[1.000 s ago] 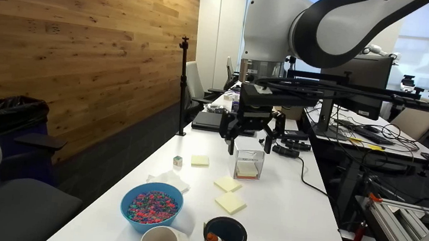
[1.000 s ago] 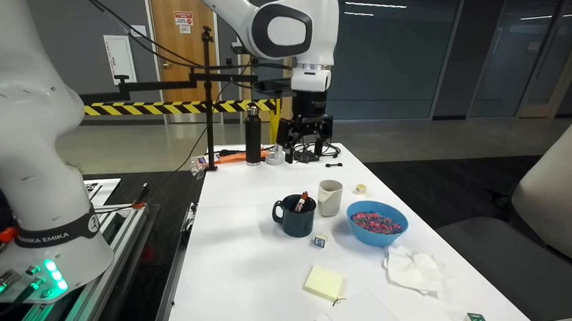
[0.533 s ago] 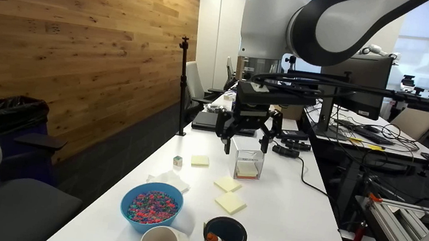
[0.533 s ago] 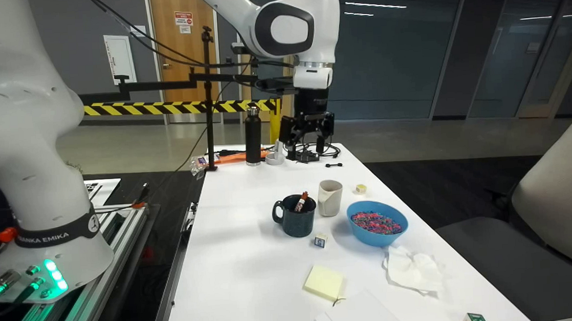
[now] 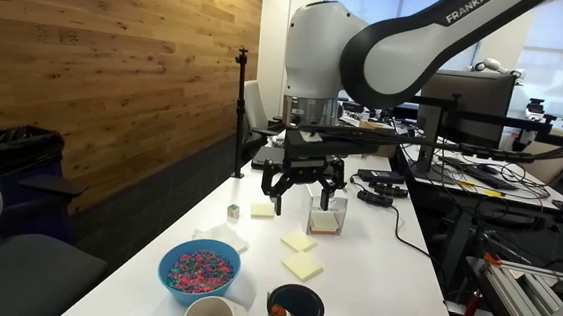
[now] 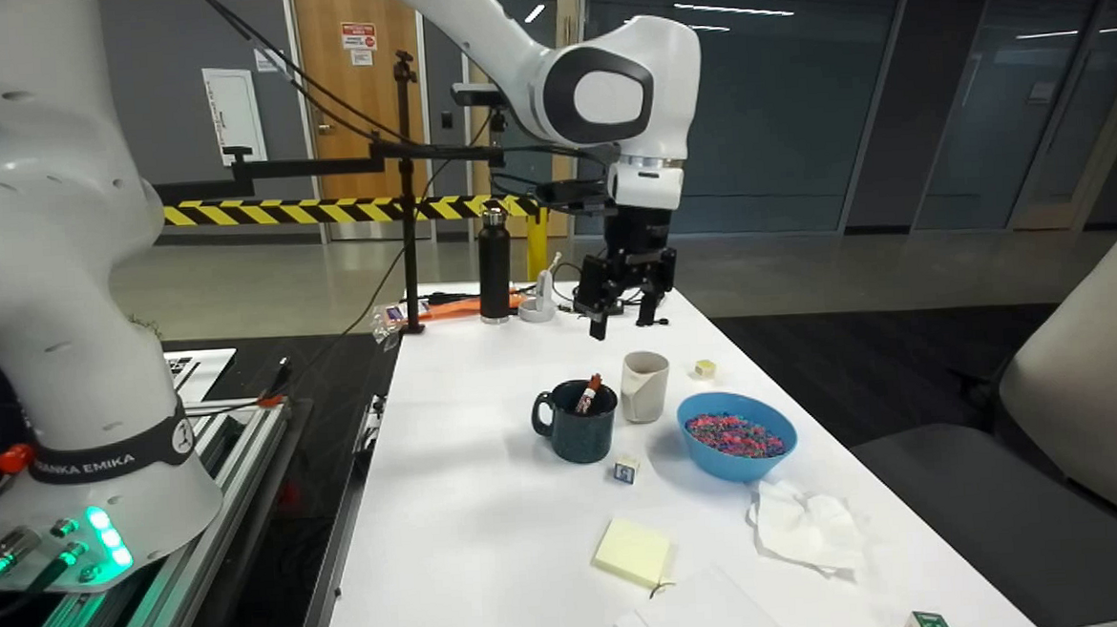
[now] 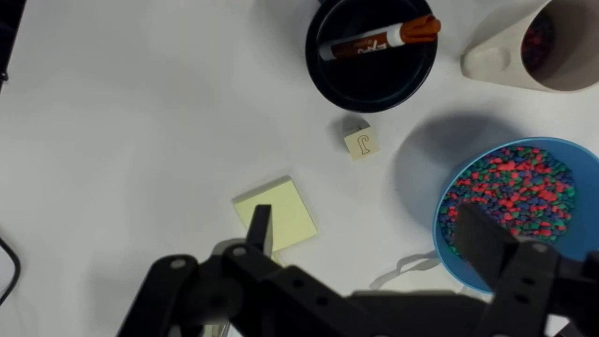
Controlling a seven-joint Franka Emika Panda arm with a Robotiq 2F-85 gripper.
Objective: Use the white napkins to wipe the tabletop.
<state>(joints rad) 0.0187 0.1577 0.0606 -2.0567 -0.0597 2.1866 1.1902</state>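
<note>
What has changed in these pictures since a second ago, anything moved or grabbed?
The black two-fingered tool has come down and shifted away from the white robot base, its jaws staying open; nothing was gripped or let go. The rumpled white paper napkins, round blue bowl and dark handled mug stayed where they were on the smooth white tabletop.

Hovers in mid-air with the gripper (image 5: 301, 208) spread wide!
Slopes the arm (image 5: 398, 59) down to an upright wrist (image 5: 311, 113), aims the gripper downward, and there, in the wrist view, shows both fingers (image 7: 258, 229) well parted.
</note>
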